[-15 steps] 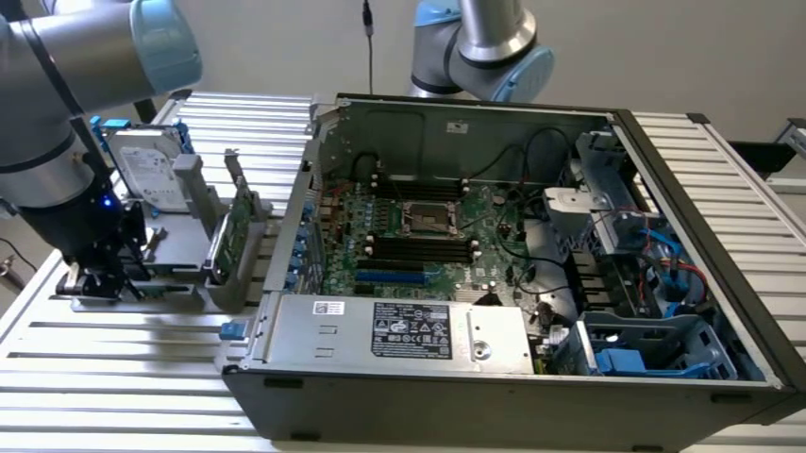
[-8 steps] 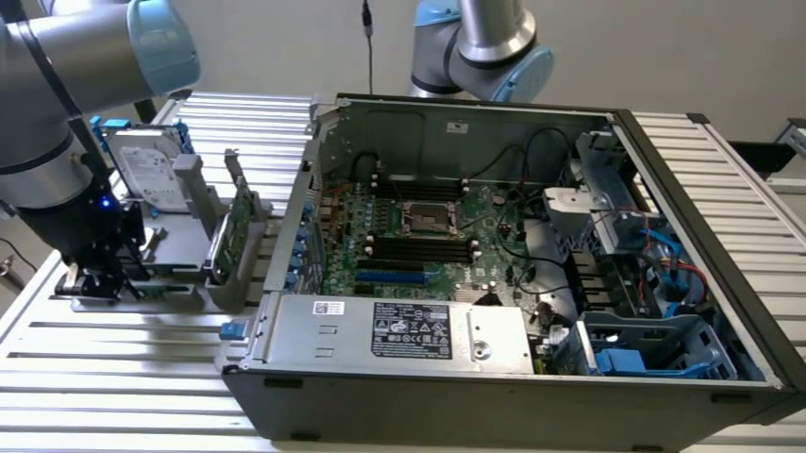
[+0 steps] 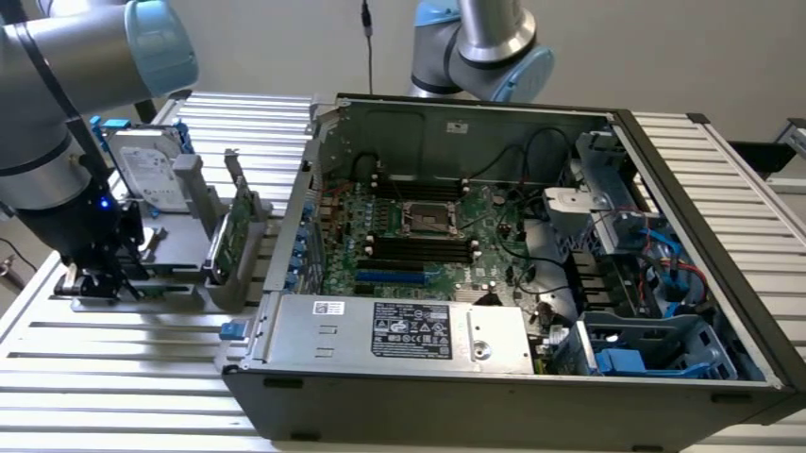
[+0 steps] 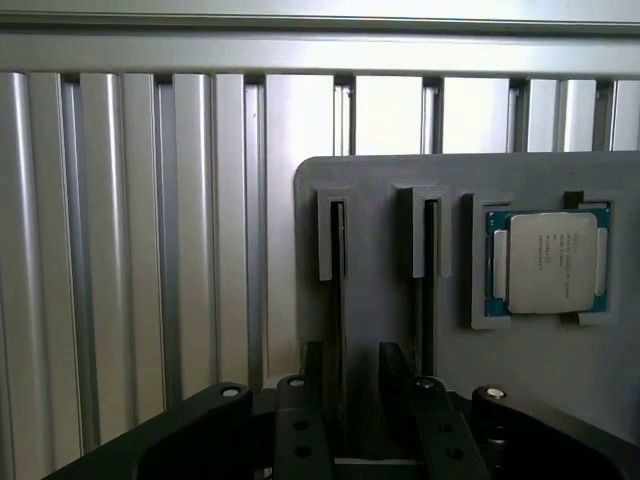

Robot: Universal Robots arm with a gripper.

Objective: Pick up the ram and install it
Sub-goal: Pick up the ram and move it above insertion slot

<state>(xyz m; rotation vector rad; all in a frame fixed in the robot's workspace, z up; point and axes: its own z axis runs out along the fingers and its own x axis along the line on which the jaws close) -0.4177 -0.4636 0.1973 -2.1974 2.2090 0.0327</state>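
Now, at the gripper (image 4: 345, 405): part open, one dark finger on each side of the ram (image 4: 340, 290), no hold on it yet. Cannot tell if either finger touches the stick. Ram up on its thin edge in a slot of the gray holder (image 4: 375, 200), just beside a second stick (image 4: 428, 290) in the next slot, with a square chip (image 4: 545, 262) further along.

From outside, low on the exterior view's left: gripper (image 3: 108, 278) down at the holder (image 3: 170, 283), well apart from the open computer case (image 3: 504, 123) in the middle.

Looks lined up for the grab, nothing more. Not picked up, not carried over, not pushed into the long black slots (image 3: 422, 247) of the motherboard (image 3: 485, 208).

Tight room at the holder, with the second stick close by and a taller green card (image 3: 230, 236) standing on the side nearest the case. More open room above the case, but with walls all round and loose black wires (image 3: 542, 142) near the slots.
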